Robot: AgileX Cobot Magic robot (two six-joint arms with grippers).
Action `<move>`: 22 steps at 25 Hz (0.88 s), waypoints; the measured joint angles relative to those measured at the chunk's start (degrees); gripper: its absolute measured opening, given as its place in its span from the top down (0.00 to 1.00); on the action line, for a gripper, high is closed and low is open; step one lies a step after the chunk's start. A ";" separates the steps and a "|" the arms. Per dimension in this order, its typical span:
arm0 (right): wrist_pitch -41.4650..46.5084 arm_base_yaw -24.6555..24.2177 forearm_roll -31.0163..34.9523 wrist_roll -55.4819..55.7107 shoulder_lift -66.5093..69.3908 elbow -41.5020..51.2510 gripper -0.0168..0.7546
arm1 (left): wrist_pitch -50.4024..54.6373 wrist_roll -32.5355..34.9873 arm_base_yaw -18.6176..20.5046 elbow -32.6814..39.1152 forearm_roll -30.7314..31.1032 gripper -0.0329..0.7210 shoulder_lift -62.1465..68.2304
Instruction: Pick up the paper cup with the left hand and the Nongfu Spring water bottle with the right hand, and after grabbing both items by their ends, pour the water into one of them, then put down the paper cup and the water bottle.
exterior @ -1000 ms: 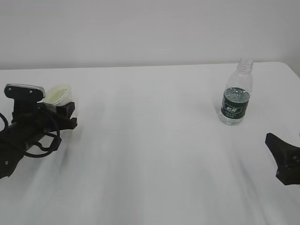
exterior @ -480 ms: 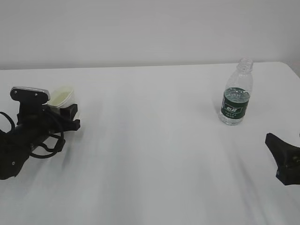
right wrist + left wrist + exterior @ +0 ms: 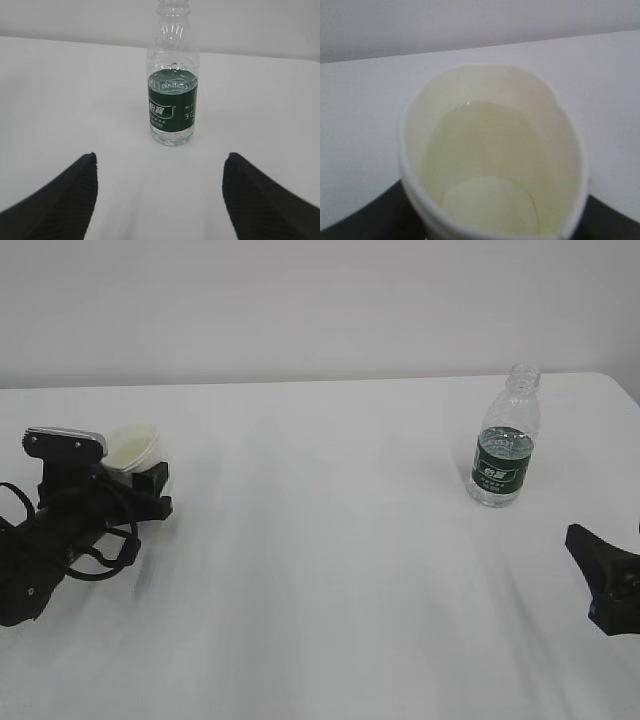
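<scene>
White tabletop runs back to a pale wall. Near its left edge is the small white tapered paper cup, tipped toward the left hand, cream-yellow inside and holding clear water. The black left hand has its fingers on either side of the cup's base; whether they press on it I cannot tell. Toward the right back corner the small clear ribbed Nongfu Spring water bottle with a dark green label stands upright, uncapped. The black right hand sits low near the right edge, fingers spread wide, empty, well apart from the bottle.
</scene>
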 joint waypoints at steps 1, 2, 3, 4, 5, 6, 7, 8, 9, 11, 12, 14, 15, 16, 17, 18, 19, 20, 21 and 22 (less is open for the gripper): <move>0.00 0.00 0.00 0.00 0.00 0.00 0.21 | 0.00 0.00 0.00 0.00 0.00 0.35 0.00; 0.00 0.00 0.00 0.00 0.00 0.00 0.21 | 0.00 0.00 0.00 0.00 0.00 0.33 0.00; 0.00 0.00 0.00 0.00 0.00 0.00 0.21 | 0.00 0.00 0.00 0.00 0.00 0.30 0.04; 0.00 0.00 0.00 0.00 0.00 0.00 0.21 | 0.11 0.00 0.00 0.00 0.00 0.27 0.13; 0.00 0.00 0.00 0.00 0.00 0.00 0.21 | 0.25 0.00 0.00 0.00 0.00 0.25 0.13; 0.00 0.00 0.00 0.00 0.00 0.00 0.21 | 0.47 0.00 0.00 0.00 0.00 0.23 0.17; 0.00 0.00 0.00 0.00 0.00 0.00 0.21 | 0.46 0.00 0.00 0.00 0.00 0.21 0.17; 0.00 0.00 0.00 0.00 0.00 0.00 0.21 | 0.46 0.00 0.00 0.27 0.00 0.19 0.17; 0.00 0.00 0.00 0.00 0.00 0.00 0.21 | 0.46 0.00 0.00 0.71 0.00 0.19 0.17; 0.00 0.00 0.00 0.00 0.00 0.00 0.21 | 0.46 0.00 0.00 2.10 0.00 0.18 0.17; 0.00 0.00 0.00 0.00 0.00 0.00 0.21 | 0.59 0.00 0.00 2.74 0.00 0.18 -0.10; 0.00 0.00 -0.08 0.00 0.00 0.00 0.21 | 0.72 0.00 0.00 4.07 0.00 0.17 -1.28; 0.00 0.00 -0.23 0.00 0.00 0.00 0.21 | 0.72 0.00 0.00 4.52 0.00 0.17 -1.81; 0.00 0.00 -0.38 0.00 0.00 0.00 0.21 | 0.72 0.00 0.00 5.10 0.11 0.17 -2.21; 0.00 0.00 -0.52 0.00 0.00 0.00 0.21 | 0.72 0.00 0.00 5.69 0.25 0.17 -2.77; 0.00 0.00 -0.57 0.00 0.00 0.00 0.21 | 0.72 0.00 0.00 6.26 0.48 0.17 -3.26; 0.00 0.00 -0.66 0.00 0.00 0.00 0.21 | 0.72 0.00 0.00 6.86 0.62 0.17 -3.80; 0.00 0.00 -0.81 0.00 0.00 0.00 0.21 | 0.72 0.00 0.00 7.35 0.62 0.17 -4.33; 0.00 0.00 -0.95 0.00 0.00 0.00 0.21 | 0.72 0.00 0.00 7.95 0.72 0.17 -5.04; 0.00 0.00 -1.01 0.00 0.00 0.00 0.21 | 0.72 0.00 0.00 8.41 0.72 0.17 -5.58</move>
